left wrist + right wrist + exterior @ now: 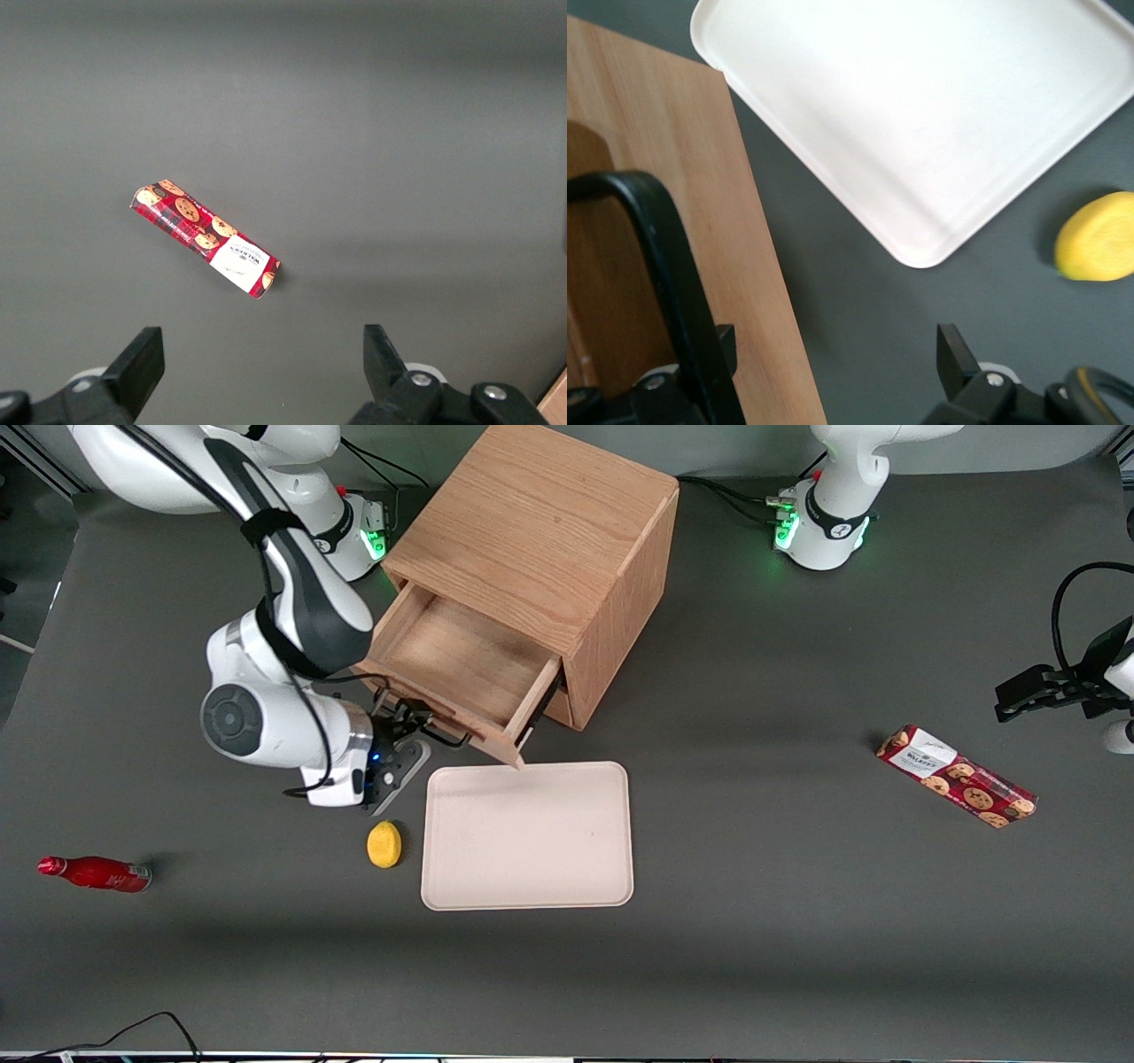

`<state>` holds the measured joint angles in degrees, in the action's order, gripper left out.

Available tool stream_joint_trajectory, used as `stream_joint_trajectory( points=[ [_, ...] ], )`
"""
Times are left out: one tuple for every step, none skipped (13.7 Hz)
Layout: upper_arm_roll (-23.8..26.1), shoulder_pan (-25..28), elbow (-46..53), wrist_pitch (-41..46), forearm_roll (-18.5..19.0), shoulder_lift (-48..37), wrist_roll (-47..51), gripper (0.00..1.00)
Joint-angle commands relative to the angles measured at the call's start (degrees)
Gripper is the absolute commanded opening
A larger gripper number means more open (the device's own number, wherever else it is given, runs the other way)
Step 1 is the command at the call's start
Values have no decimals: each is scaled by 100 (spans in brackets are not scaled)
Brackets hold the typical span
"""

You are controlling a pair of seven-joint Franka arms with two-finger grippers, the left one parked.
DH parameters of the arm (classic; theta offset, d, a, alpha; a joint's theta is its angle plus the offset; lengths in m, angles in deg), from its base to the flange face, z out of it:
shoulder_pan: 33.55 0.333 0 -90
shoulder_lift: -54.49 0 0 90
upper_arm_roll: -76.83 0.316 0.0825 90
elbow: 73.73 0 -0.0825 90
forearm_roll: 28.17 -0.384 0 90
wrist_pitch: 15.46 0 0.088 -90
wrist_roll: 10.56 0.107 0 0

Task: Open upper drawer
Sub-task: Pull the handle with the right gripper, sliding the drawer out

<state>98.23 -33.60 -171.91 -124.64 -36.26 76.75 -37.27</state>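
Observation:
The upper drawer [456,651] of the oak cabinet [532,522] stands pulled out, and its bare wooden inside shows. Its black bar handle [450,740] runs along the drawer front, nearer the front camera. My gripper [412,731] is at that front, open. In the right wrist view the drawer front [682,159] and the handle [664,257] lie close by one finger [725,347]. The gripper [837,354] is spread wide and holds nothing; only drawer front and grey table lie between its fingers.
A cream tray [527,837] lies just in front of the open drawer, also in the right wrist view [921,115]. A lemon [384,843] sits beside the tray under my wrist. A red bottle [93,872] lies toward the working arm's end. A cookie pack [957,776] lies toward the parked arm's end.

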Motion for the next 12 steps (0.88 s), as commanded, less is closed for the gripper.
stream_joint_trajectory(
  points=[
    [-241,32,571,344,97,304,-413,100],
    [-338,32,764,467,97,384,-545,100],
    [-400,32,940,555,97,445,-668,100],
    [-444,32,1081,600,97,507,-730,100],
    [-505,32,1170,618,132,551,-748,100],
    [-523,41,1257,618,176,604,-748,100],
    [-514,41,1345,618,211,656,-748,100],
    [-523,50,1416,618,220,700,-748,100],
    [-523,59,1538,618,229,796,-748,100],
    [-523,59,1696,618,290,902,-748,100],
    [-523,76,1837,618,403,1025,-783,100],
    [-523,94,1995,618,474,1156,-836,100]
  ],
)
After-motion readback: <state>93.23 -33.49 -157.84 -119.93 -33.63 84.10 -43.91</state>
